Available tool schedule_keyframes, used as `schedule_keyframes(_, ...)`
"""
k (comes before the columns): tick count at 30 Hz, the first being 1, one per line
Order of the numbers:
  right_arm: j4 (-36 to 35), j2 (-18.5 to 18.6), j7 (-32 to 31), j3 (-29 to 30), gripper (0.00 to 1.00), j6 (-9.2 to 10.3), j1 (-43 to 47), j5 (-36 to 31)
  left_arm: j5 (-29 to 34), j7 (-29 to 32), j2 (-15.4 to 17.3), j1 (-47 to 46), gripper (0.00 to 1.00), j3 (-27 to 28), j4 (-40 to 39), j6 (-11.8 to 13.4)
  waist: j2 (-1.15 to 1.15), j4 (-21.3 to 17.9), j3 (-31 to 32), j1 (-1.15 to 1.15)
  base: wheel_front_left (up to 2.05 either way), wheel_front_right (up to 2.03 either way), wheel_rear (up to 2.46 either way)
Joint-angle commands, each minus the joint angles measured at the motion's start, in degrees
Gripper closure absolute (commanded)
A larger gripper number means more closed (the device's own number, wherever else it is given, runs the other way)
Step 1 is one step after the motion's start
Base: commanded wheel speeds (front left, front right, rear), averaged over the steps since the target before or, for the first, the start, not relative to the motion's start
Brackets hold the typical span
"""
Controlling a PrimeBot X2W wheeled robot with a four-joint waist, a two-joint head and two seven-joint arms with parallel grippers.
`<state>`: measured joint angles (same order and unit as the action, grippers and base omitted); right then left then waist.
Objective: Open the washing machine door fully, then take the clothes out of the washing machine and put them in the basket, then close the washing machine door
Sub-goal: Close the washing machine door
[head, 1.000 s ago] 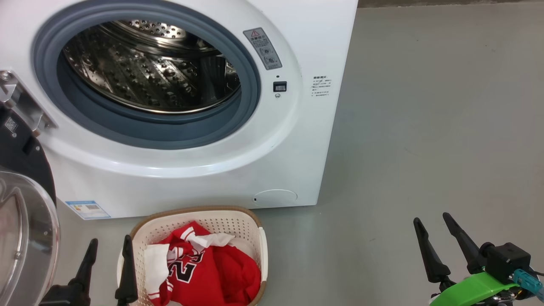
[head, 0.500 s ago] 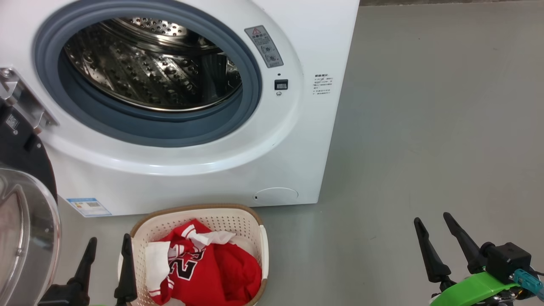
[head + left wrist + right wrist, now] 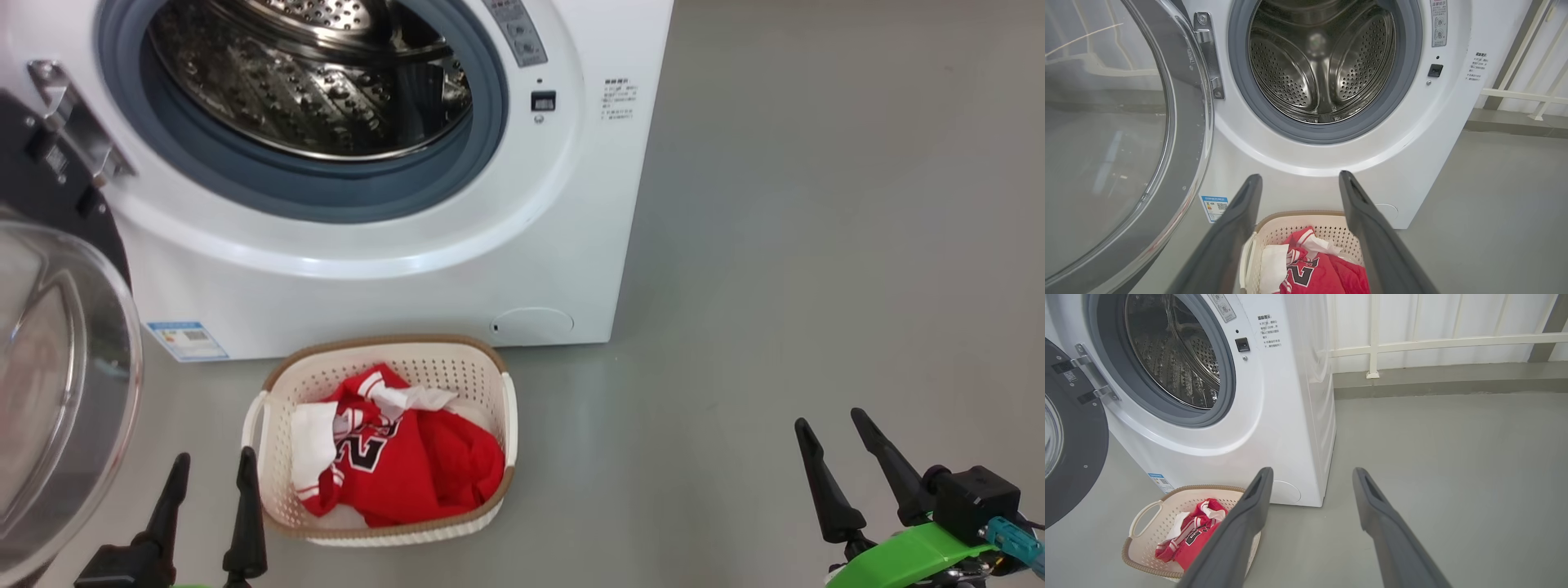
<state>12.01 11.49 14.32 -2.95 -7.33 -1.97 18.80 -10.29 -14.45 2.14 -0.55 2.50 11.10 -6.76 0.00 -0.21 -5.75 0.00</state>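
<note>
Now clothes in basket, drum empty. Open washing machine door sits just left of left gripper; right gripper well apart. Both sets of fingers spread, empty. Left arm looks nearer for closing.

Right claw with long black tapered fingers, lime-green wrist bracket, teal connector

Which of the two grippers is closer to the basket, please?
The left gripper: in the head view its open fingers rise right beside the basket, at its left end, while the right gripper stands far off on the other side.
</note>
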Motion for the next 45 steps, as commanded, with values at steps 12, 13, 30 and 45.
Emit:
schedule_keyframes(12,-1.27,0.85,0.68,-1.05,0.0,-0.16,-0.71,0.38,-0.72,-0.55,0.74,-1.73,0.0,1.33,-1.25,0.53,0.0,0.5,-0.12,0.0,-0.49,0.49,0.0)
schedule_keyframes(13,-1.27,0.86,0.68,-1.06,0.0,-0.16,-0.7,0.36,-0.74,-0.55,0.74,-1.76,0.0,1.3,-1.24,0.53,0.0,0.54,-0.11,0.0,0.0,0.0,0.0)
schedule_keyframes(30,-0.34,1.39,0.68,-5.72,0.0,-0.16,-2.86,0.56,-4.99,-0.55,0.74,0.67,0.0,1.78,-1.87,2.5,0.0,7.43,0.73,0.0,0.0,0.0,0.0)
schedule_keyframes(45,2.63,2.28,0.68,-13.09,0.0,-0.16,-6.18,2.1,-7.56,-0.55,0.74,4.54,0.0,1.23,-2.97,5.12,0.0,21.36,3.08,0.0,0.0,0.0,0.0)
